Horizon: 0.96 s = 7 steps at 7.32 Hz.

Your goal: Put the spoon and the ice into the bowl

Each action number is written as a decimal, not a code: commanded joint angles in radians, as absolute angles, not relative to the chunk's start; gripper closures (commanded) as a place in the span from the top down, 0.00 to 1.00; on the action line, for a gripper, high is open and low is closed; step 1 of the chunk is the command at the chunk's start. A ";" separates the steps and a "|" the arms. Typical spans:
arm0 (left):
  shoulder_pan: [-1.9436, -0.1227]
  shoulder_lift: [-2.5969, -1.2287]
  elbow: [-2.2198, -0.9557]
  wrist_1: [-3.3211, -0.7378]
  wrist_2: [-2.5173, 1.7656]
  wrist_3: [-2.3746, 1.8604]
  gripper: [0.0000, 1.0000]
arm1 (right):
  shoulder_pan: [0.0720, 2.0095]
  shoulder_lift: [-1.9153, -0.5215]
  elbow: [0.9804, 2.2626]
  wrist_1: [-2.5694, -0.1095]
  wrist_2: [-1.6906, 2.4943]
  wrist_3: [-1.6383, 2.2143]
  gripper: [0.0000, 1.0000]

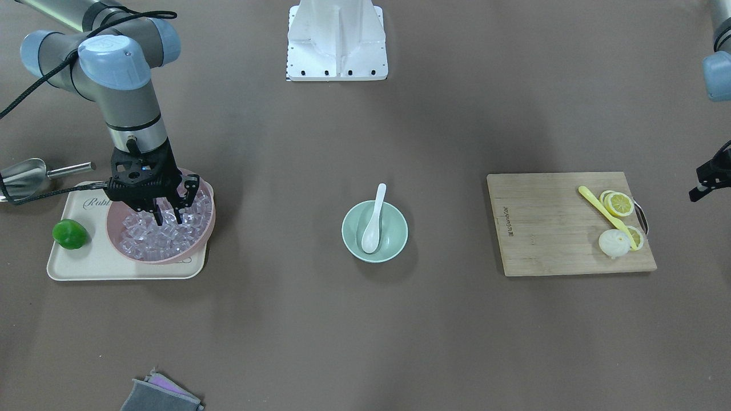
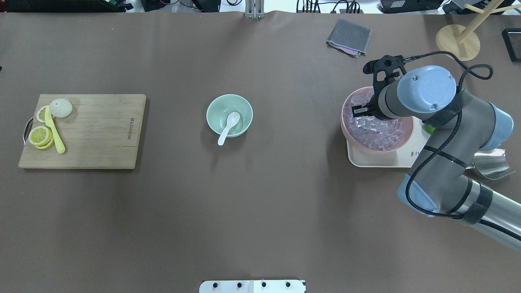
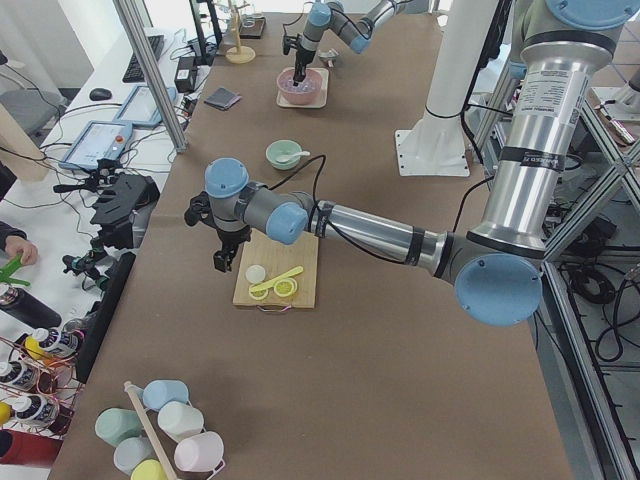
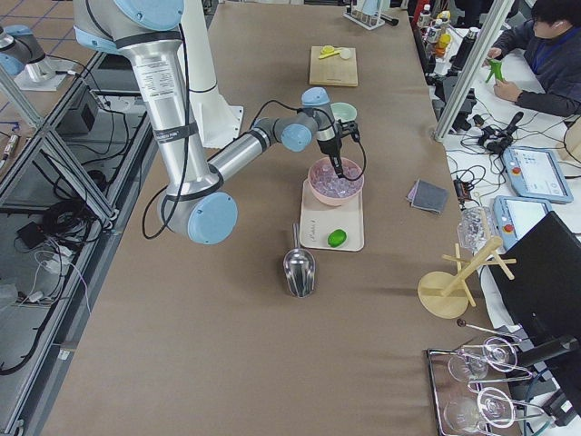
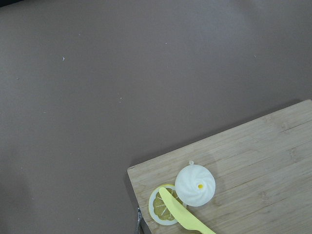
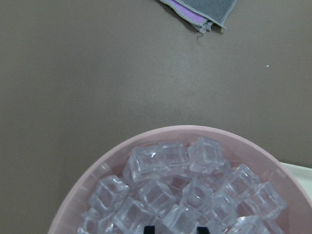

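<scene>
The white spoon (image 1: 374, 220) lies in the mint-green bowl (image 1: 394, 242) at the table's middle, scoop down and handle over the rim; both show in the overhead view, spoon (image 2: 228, 125) and bowl (image 2: 220, 106). The ice (image 1: 151, 240) fills a pink bowl (image 1: 112, 228). My right gripper (image 1: 168, 217) is partly closed, most likely on a cube, its tips down among the cubes; the right wrist view shows the ice (image 6: 195, 195) and two dark fingertips (image 6: 150, 228) apart. My left gripper (image 3: 222, 262) hangs beside the cutting board; only its edge shows in the front view (image 1: 705, 185), so I cannot tell whether it is open or closed.
The pink bowl stands on a cream tray (image 1: 91, 260) with a green fruit (image 1: 70, 234). A metal scoop (image 1: 25, 174) lies beside the tray. A wooden board (image 1: 548, 228) holds lemon slices, a bun (image 1: 614, 244) and a yellow utensil (image 1: 605, 214). A grey cloth (image 2: 349, 37) lies nearby.
</scene>
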State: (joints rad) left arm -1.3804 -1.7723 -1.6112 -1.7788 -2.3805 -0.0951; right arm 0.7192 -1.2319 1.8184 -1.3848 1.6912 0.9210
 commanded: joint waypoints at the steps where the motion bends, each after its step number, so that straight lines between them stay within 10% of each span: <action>1: -1.381 -1.775 -1.614 -1.764 -2.379 -0.095 0.99 | 0.718 -1.165 1.809 -1.405 1.701 1.059 0.00; 7: -1.439 -1.778 -1.652 -1.616 -2.379 -0.077 0.99 | 0.580 -0.853 1.631 -1.513 1.562 1.461 0.00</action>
